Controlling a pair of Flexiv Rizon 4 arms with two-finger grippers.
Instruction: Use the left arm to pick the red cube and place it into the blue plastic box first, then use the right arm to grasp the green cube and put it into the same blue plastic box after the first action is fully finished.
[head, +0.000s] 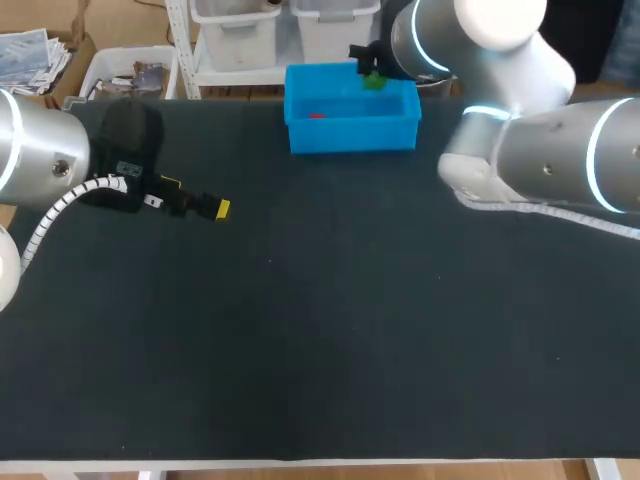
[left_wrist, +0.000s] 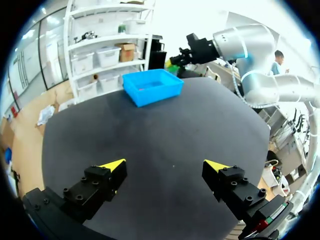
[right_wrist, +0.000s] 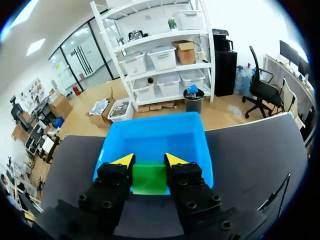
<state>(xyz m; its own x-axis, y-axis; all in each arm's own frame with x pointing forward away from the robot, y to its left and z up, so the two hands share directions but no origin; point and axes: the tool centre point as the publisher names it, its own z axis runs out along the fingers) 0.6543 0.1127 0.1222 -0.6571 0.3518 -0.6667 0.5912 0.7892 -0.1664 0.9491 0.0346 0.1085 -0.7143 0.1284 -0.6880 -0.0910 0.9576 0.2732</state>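
Small green cube (right_wrist: 149, 179) clamped between right gripper (right_wrist: 149, 161) fingers, over open blue plastic box (right_wrist: 150, 131), small red cube (head: 317, 115) inside box, left gripper (left_wrist: 168, 165) fingers spread wide above black table (left_wrist: 165, 131)

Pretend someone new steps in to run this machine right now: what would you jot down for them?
Left claw: open, holding nothing, over the table, well away from the blue plastic box.
Right claw: shut on the green cube, held up at the box.
Done: the red cube lies inside the box.
Left: let the green cube go into the box.
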